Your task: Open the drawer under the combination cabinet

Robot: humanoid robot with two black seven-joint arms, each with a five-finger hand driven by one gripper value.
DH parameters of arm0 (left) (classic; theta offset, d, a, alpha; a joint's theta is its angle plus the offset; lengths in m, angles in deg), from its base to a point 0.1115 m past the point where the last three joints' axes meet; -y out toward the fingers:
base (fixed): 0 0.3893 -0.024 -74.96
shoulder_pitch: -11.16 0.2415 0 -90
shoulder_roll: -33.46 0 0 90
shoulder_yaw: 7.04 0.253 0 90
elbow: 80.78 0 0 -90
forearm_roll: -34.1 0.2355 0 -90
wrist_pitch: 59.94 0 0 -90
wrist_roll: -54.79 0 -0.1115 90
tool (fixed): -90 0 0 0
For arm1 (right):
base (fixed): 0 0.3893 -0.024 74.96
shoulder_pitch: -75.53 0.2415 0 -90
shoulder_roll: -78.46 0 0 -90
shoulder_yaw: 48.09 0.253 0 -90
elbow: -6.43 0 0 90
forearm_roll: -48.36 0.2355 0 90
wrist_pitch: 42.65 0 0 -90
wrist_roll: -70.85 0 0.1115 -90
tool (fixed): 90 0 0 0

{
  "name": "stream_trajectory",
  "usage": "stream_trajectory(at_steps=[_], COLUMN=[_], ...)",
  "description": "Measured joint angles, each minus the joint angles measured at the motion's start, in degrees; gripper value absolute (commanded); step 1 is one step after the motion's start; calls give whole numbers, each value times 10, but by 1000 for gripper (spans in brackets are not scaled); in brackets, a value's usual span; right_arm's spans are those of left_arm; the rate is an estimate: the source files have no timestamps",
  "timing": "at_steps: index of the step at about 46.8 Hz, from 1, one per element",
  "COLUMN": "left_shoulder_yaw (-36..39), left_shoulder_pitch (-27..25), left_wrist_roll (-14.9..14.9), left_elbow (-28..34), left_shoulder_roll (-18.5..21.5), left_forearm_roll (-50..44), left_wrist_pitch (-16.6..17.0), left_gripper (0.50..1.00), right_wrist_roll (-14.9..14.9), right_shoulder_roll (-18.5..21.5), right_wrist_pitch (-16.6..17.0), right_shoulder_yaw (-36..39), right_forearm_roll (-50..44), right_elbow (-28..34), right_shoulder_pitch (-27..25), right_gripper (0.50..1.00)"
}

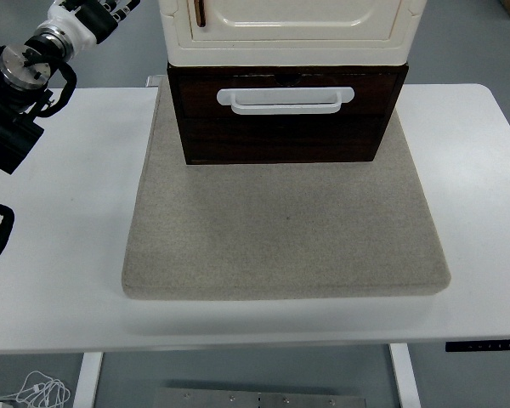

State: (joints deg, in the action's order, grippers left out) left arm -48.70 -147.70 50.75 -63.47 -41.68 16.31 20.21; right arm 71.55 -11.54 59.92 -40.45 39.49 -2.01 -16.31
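Item: cream-coloured combination cabinet (293,25) with panelled door, standing at the far centre of a square grey felt mat (285,221) on the white tabletop (59,255).

Beneath it: dark brown wooden drawer (285,119), front flush with its frame, fitted with a white horizontal bar handle (285,100). The handle is untouched.

Left robot hand (98,15): raised at the upper left corner, well apart from the drawer, partly cut off by the frame; whether its fingers are spread or curled cannot be told.
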Motion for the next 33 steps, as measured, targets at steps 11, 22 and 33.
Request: stream_trajectory(at_steps=[11,22,33], left_shoulder_yaw=[0,-7,-11], left_shoulder_pitch=[0,-1,-8], left_wrist_roll=[0,0,0], left_elbow=[-1,-1,-3], left_shoulder_roll=[1,7,20], left_forearm_roll=[0,-5,-7], left_wrist_pitch=[0,-1,-5], left_gripper=[1000,1000,1000], right_wrist_roll=[0,0,0], right_shoulder_roll=[0,0,0], right_wrist_pitch=[0,0,0], right_shoulder_yaw=[0,0,0], right_forearm_roll=[0,0,0], right_elbow=[0,0,0], right_shoulder_pitch=[0,0,0], right_gripper=[926,926,926])
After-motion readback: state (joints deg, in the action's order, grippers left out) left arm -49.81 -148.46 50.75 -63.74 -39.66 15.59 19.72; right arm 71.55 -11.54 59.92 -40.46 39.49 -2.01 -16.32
